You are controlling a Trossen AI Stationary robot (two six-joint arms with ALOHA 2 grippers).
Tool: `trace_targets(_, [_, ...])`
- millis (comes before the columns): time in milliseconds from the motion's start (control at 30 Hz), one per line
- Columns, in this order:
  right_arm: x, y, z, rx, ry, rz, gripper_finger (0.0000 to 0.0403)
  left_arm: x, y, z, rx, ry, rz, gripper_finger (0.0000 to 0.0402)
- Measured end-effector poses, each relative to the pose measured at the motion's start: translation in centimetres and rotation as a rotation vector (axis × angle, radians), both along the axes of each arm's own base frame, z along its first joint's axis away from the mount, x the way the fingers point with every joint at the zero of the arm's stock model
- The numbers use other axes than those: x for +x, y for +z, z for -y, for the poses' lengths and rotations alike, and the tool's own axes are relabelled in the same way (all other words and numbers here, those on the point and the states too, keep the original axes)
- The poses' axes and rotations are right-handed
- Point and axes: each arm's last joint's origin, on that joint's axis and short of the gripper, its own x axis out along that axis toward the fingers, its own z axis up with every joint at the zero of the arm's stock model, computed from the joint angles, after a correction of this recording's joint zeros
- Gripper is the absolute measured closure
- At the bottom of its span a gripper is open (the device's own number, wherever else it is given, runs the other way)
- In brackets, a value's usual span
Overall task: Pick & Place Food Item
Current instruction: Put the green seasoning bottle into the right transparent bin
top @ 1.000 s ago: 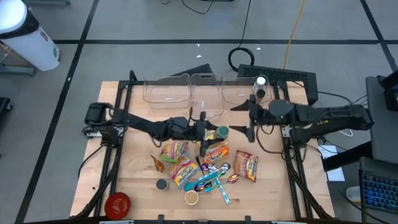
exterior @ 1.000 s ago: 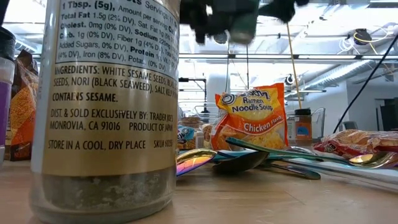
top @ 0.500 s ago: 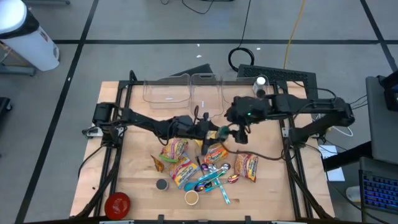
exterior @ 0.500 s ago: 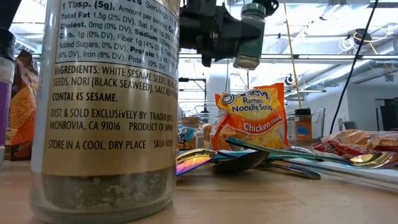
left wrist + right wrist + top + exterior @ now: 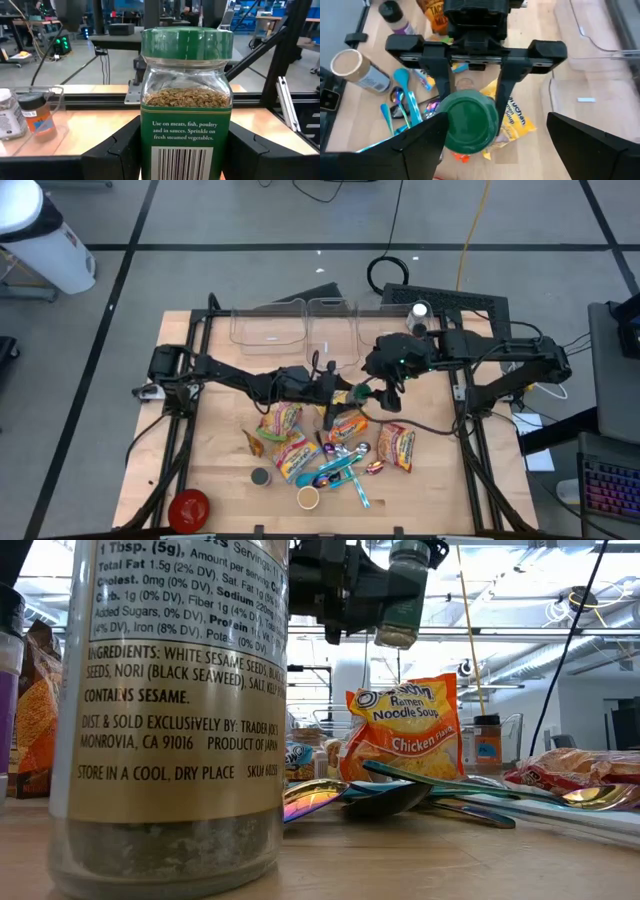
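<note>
A glass spice jar (image 5: 186, 110) with a green lid (image 5: 470, 120) and a green label hangs upright above the middle of the table (image 5: 215, 480), over the ramen packets. My left gripper (image 5: 186, 155) reaches in level from the table's left and is shut on the jar (image 5: 358, 392). In the low view the jar (image 5: 400, 600) shows high above the tabletop. My right gripper (image 5: 500, 150) stands open just right of and above the jar, slanting down at its lid, with its fingers on either side and touching nothing. My left gripper pinches the jar's labelled glass body (image 5: 147, 150), below the lid, between its two fingers (image 5: 437, 75). The fingers come level from the table's left, one on each side of the jar. The jar stands upright in the hold, lifted clear of the table.
Ramen packets (image 5: 283, 420) (image 5: 395, 448), coloured spoons (image 5: 345, 465), a tan-lidded seasoning jar and a red lid (image 5: 190, 505) lie below and toward the near edge. Clear bins (image 5: 270, 325) stand at the far edge. A large seasoning jar (image 5: 170, 710) fills the low view's left.
My right gripper has swung from the table's right toward the jar and tipped over, so it points slanting down at the lid; it has stayed open. It has moved only a little in the last half second.
</note>
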Motion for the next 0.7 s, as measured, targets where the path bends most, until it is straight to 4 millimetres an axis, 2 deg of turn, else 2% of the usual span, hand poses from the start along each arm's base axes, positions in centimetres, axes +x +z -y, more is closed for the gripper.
trace_targets(167, [-0.1,-0.2,-0.3,0.053,0.075,-0.013,0.0067,0.0,0.3,-0.1,-0.002,0.013,0.019,0.0197])
trace_targets(500, [0.8,-0.3,-0.2,0.016,0.051,0.020,0.0067,0.0,0.2,-0.1,0.000,0.008,0.009,0.0197])
trace_targets(700, [1.3,-1.4,0.0,-0.056,0.029,-0.031,0.0094,0.0,0.2,-0.1,-0.001,0.008,0.006,0.0197])
